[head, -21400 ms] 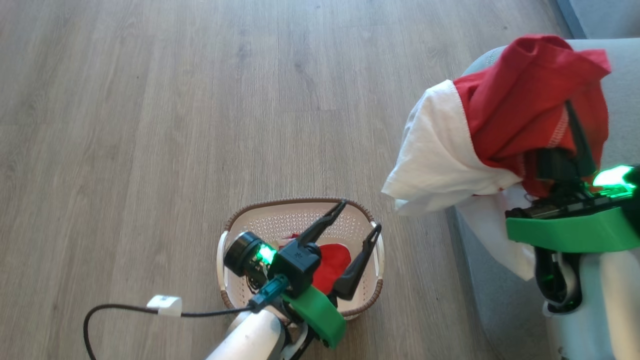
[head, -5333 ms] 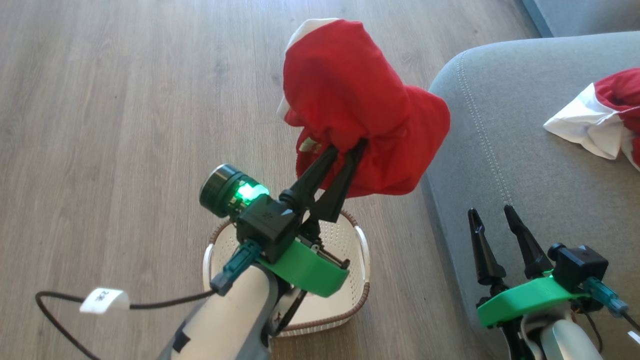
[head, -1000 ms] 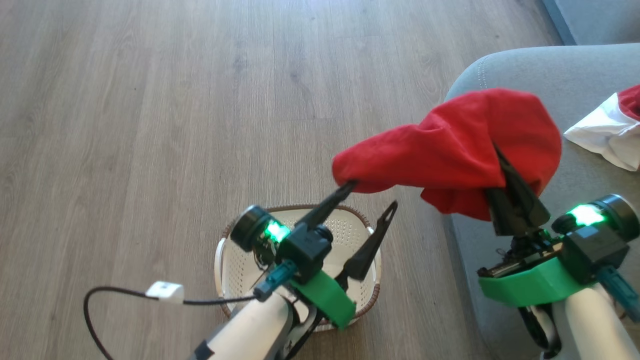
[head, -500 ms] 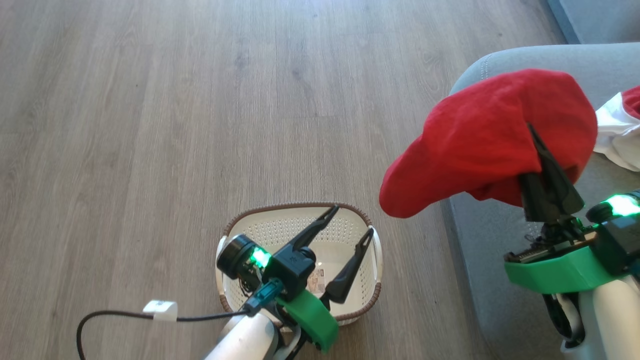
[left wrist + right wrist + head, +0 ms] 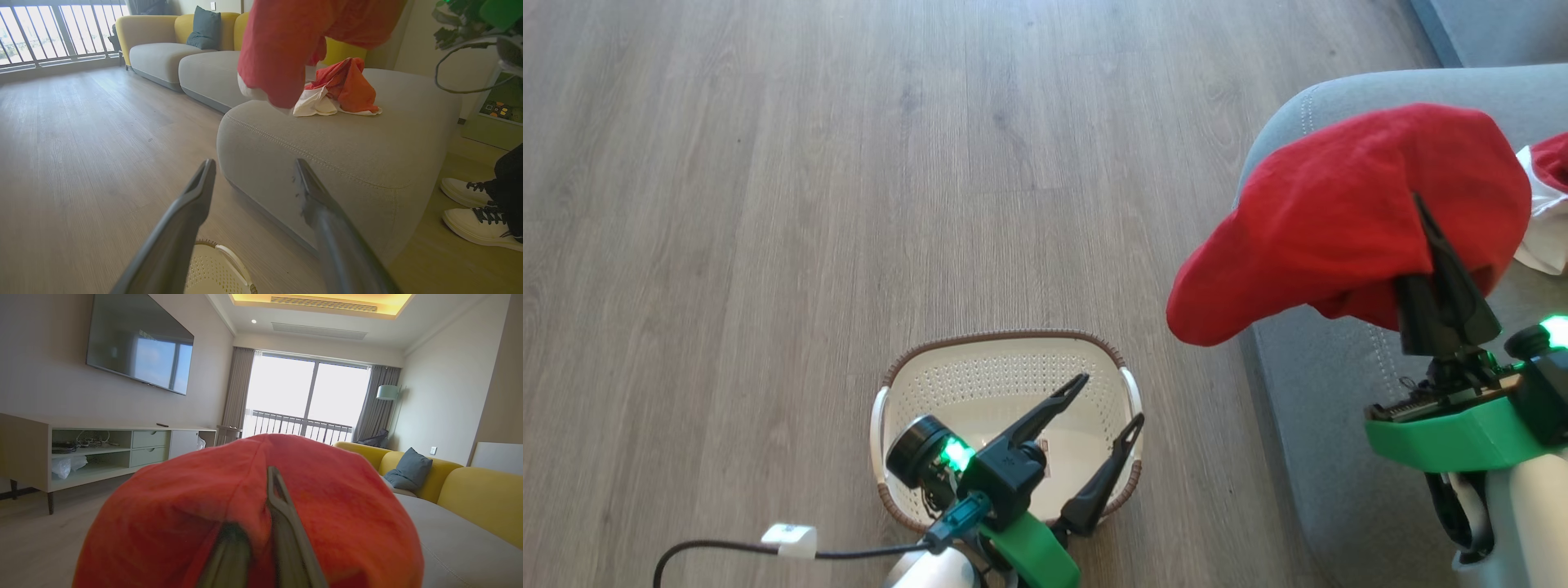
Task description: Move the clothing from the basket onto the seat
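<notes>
Now the all-red garment (image 5: 1339, 212) hangs clear of the left gripper (image 5: 1111, 398), which has dropped back, wide open and empty, over the basket (image 5: 1005, 336). The right gripper (image 5: 1421, 204), pinched shut on the garment, holds it above the left edge of the seat (image 5: 1323, 392), near the red-and-white garment (image 5: 1542, 233) lying there. The basket looks emptied, though the arm hides part of its floor.

Open wood floor (image 5: 768, 204) spreads left of the seat (image 5: 1339, 392). The all-red garment (image 5: 1347, 204), draped over the pinched right end effector (image 5: 1419, 204), hangs above the seat's far left corner. Farther along the cushion lies the red-and-white garment (image 5: 339, 90); bare cushion lies between. A person's shoes (image 5: 466, 192) stand on the floor beside the seat.
</notes>
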Controlling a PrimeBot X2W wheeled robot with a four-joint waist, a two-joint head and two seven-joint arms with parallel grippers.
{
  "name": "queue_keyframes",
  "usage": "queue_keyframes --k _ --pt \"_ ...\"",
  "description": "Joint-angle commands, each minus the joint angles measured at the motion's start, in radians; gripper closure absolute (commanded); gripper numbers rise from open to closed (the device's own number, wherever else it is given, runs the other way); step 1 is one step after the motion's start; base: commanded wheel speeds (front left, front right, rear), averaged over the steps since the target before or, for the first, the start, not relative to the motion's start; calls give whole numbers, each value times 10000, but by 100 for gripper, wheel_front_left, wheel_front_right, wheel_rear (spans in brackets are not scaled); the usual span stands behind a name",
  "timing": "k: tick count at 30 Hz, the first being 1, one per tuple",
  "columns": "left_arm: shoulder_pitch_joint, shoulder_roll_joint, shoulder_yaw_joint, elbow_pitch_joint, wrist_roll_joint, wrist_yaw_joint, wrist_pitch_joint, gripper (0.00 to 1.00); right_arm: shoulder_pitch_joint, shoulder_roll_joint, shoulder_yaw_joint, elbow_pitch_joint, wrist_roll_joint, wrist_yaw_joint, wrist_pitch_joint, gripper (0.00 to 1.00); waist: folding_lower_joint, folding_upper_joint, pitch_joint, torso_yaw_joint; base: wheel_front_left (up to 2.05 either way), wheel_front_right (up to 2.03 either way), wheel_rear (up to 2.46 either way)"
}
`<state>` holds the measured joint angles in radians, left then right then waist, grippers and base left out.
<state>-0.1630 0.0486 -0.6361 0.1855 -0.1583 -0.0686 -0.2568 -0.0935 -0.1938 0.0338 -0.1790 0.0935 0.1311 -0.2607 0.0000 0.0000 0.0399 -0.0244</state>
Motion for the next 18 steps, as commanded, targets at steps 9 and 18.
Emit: queue_keyframes --k 9,18 --pt "55 16 247 -132 189 -47 -49 0 -388 -86 4 -318 18 -4 -11 100 0 0 -46 -71 0 0 0" --pt "160 16 248 -68 193 -50 -49 0 -401 -83 -52 -320 14 -4 -11 100 0 0 -46 -226 0 0 0"
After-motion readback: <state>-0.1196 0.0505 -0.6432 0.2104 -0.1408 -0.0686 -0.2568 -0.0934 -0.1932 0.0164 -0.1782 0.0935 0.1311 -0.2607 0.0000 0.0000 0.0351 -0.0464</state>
